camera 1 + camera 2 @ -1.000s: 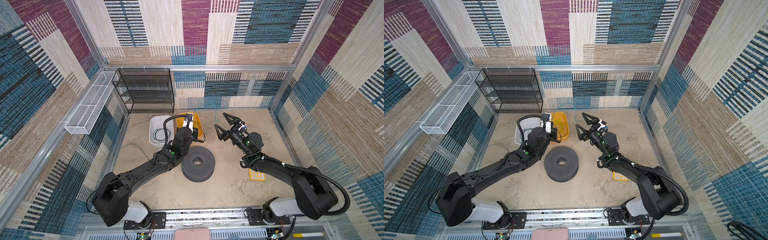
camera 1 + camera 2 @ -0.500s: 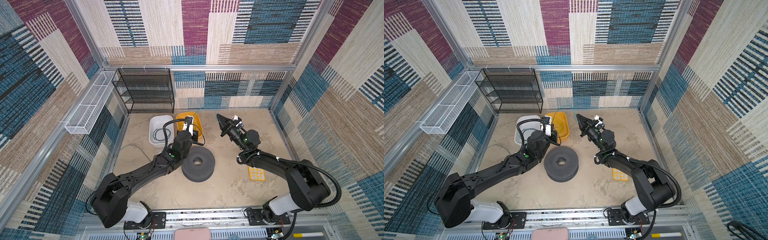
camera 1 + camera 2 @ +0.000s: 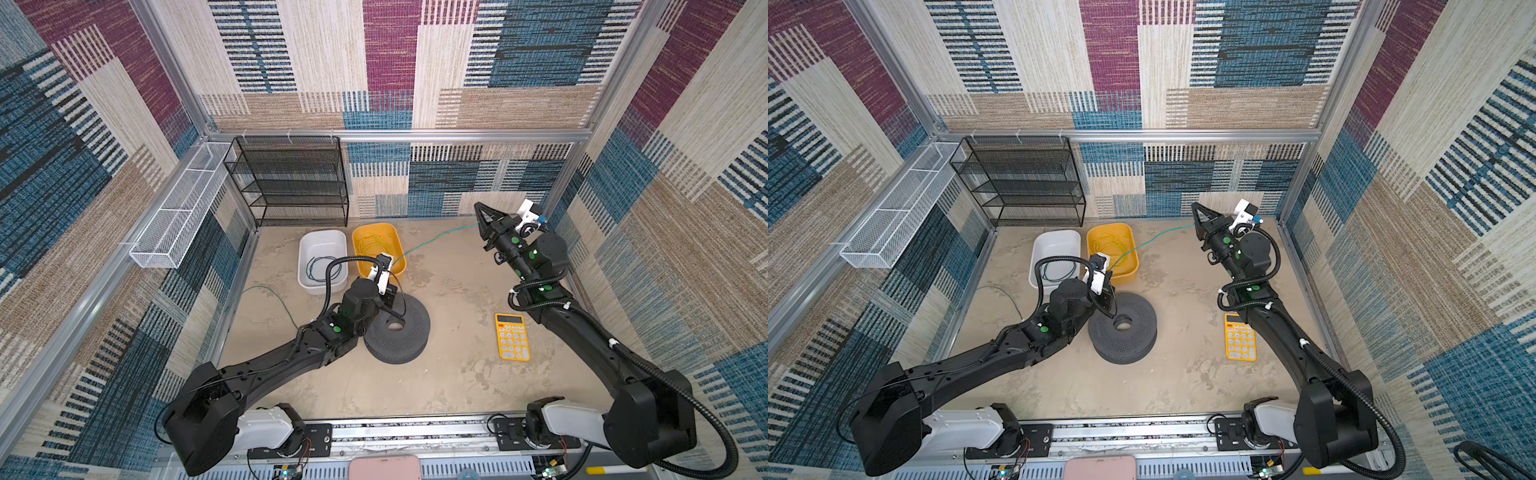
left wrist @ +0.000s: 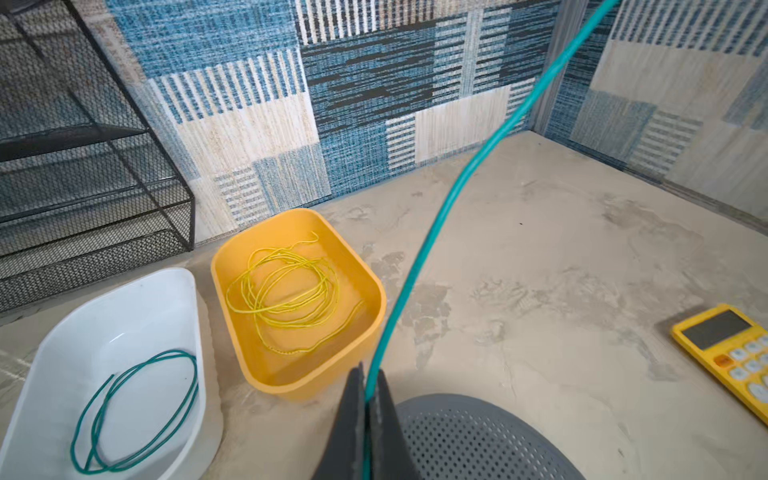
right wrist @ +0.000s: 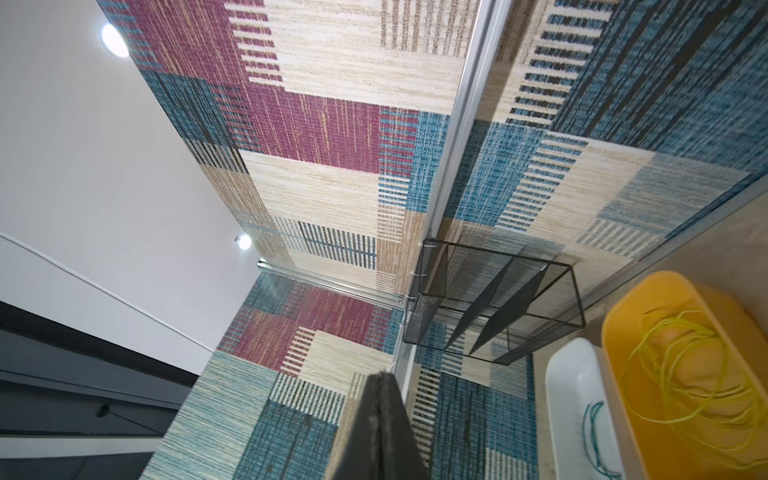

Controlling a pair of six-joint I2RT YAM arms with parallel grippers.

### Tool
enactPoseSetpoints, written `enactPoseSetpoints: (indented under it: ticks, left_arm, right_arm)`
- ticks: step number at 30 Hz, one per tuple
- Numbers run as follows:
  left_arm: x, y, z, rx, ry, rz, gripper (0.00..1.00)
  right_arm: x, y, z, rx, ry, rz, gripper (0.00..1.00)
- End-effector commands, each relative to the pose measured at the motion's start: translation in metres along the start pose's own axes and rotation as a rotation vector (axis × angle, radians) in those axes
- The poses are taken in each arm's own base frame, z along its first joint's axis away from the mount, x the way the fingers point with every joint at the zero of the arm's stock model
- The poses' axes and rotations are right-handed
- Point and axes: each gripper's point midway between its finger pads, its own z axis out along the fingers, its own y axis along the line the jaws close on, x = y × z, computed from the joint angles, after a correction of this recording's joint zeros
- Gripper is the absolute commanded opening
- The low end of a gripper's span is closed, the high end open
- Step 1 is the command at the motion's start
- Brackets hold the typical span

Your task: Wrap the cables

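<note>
**Teal cable [image 4: 456,187], strung between two grippers**

Left gripper [image 4: 369,374], at grey disc's [image 3: 415,332] edge, is pinching it, fingers fully closed. Cable is running up past yellow tray [image 4: 299,378] to right gripper [image 3: 478,210], likewise closed on it near back wall [image 3: 457,183].

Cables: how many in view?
3: yellow cable coiled in the yellow bin; dark green cable coiled in the white bin; teal cable held between left tool and right tool. Thin floor strand may be its tail or a fourth.
</note>
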Motion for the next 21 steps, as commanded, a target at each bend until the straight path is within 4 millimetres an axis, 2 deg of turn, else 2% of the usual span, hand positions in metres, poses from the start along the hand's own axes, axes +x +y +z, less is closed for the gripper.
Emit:
enactPoseSetpoints:
  ticks: [1,6,9,12,14,16,17,18,19,21]
  left_arm:
    - [0.041,-0.005,-0.005,-0.038,0.153,0.174,0.00]
    - [0.059,-0.025,-0.015,0.007,0.172,0.253,0.00]
    - [0.067,-0.034,-0.022,0.050,0.170,0.270,0.00]
    - [0.068,-0.042,-0.027,0.096,0.153,0.274,0.00]
    - [0.066,-0.045,-0.029,0.110,0.142,0.282,0.00]
    - [0.059,-0.048,-0.029,0.116,0.134,0.265,0.00]
    - [0.056,-0.050,-0.029,0.124,0.130,0.258,0.00]
    - [0.051,-0.051,-0.028,0.128,0.128,0.247,0.00]
    - [0.045,-0.051,-0.026,0.121,0.133,0.234,0.00]
    - [0.032,-0.054,-0.022,0.123,0.146,0.211,0.00]
  right_arm:
    - [-0.025,0.024,-0.002,0.004,-0.086,-0.231,0.00]
    - [-0.056,0.042,-0.005,0.023,-0.172,-0.356,0.00]
    - [-0.073,0.045,-0.007,0.047,-0.210,-0.414,0.00]
    - [-0.085,0.040,-0.007,0.075,-0.233,-0.441,0.00]
    - [-0.088,0.033,-0.006,0.084,-0.223,-0.437,0.00]
    - [-0.077,0.030,0.002,0.068,-0.139,-0.441,0.00]
    - [-0.072,0.029,0.006,0.062,-0.100,-0.442,0.08]
    - [-0.068,0.028,0.006,0.061,-0.078,-0.443,0.25]
    - [-0.065,0.029,0.005,0.058,-0.060,-0.455,0.37]
    - [-0.057,0.033,0.001,0.063,-0.021,-0.491,0.56]
